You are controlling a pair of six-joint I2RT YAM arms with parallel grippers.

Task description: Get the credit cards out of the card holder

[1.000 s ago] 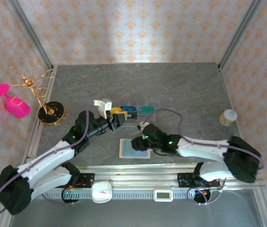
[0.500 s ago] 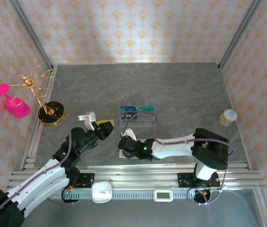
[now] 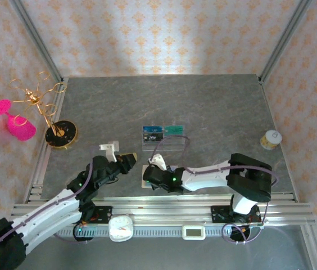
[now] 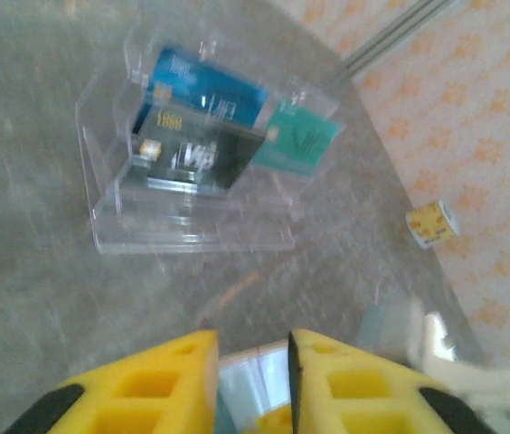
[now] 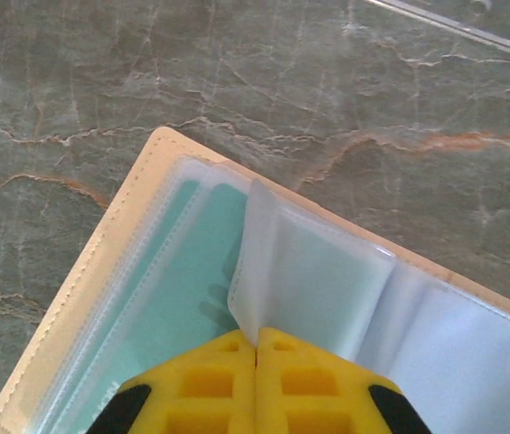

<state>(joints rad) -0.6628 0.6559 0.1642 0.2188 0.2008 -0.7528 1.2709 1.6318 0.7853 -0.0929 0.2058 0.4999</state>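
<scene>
Plastic in the card holder was pinched by the right end effector. The left end effector was seen slightly open.

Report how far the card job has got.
Not done yet: three cards stand in the clear tray. In hand: the right gripper is shut on a lifted sleeve of the open holder; the left gripper hangs nearby, narrowly open, holding nothing. Left: a teal card sits in a slot, not yet out.
</scene>
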